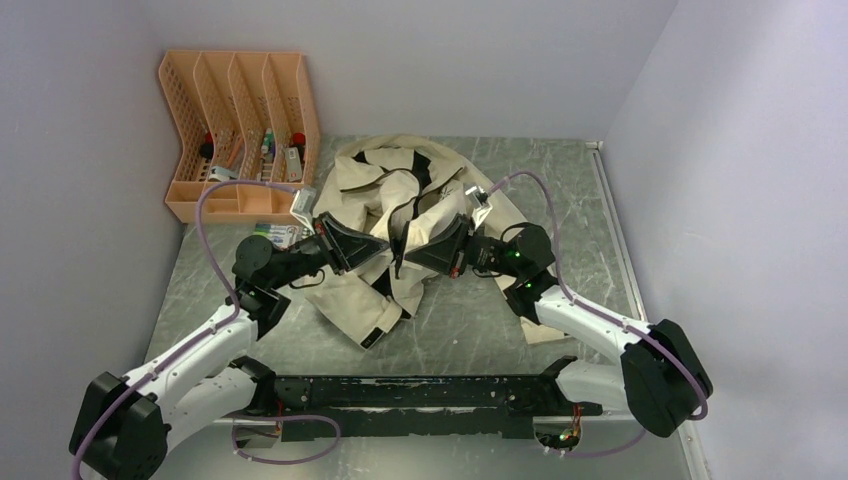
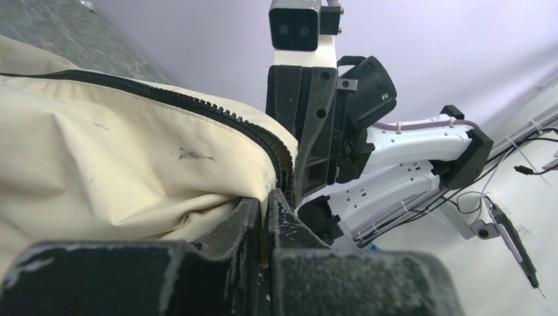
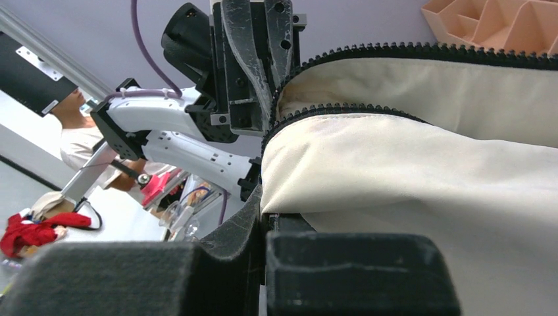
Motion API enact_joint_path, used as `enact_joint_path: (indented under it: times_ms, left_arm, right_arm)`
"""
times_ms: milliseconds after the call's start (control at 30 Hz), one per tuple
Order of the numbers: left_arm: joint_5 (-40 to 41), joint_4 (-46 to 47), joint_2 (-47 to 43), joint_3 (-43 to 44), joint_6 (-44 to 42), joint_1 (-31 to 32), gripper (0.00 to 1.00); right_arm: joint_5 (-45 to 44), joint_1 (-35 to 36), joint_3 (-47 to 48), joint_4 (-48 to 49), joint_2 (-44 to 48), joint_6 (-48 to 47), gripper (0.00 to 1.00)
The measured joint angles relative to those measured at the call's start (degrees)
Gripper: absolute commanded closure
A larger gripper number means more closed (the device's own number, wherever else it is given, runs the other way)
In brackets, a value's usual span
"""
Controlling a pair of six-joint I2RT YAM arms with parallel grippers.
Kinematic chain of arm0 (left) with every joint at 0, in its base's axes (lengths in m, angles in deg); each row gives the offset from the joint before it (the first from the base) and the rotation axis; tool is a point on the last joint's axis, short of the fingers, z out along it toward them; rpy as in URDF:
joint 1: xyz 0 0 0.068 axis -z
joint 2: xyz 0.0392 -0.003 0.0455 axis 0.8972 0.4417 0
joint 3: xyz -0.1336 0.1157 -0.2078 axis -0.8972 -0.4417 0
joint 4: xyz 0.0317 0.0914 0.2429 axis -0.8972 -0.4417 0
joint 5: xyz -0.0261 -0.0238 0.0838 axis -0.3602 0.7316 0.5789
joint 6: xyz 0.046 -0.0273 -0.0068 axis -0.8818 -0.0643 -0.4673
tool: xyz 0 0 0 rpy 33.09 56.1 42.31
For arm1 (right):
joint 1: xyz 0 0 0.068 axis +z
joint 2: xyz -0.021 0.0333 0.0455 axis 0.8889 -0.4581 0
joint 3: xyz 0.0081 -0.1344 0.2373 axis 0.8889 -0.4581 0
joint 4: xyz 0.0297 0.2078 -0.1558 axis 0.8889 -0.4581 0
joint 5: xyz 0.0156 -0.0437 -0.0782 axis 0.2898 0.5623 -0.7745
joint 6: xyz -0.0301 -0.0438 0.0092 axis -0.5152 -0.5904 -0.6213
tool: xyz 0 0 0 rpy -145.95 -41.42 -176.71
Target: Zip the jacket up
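Jaws closed tight on both arms, each pinching the cream jacket (image 1: 350,290) at its dark zipper (image 2: 164,99) edge; left gripper (image 1: 383,251) and right gripper (image 1: 409,258) sit nearly tip to tip, equally near, zipper running away from them toward the far wall

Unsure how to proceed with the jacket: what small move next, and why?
Probably ease the left gripper and right gripper closer to line up the tooth rows: both are shut on the jacket by its front edges, and the zipper lies open.
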Motion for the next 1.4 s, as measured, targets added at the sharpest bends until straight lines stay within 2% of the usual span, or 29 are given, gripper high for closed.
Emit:
enact_joint_path:
  times_ms: [467,1400]
  left_arm:
    - [-4.37,2.99,1.51,-0.02,0.17,0.0,0.92]
    - [-4.46,2.97,2.23,-0.02,-0.11,0.0,0.92]
  right_arm:
    - [0.2,0.37,0.0,1.14,-0.46,0.96,1.0]
    - [0.0,0.55,-0.31,1.66,-0.15,1.14,1.0]
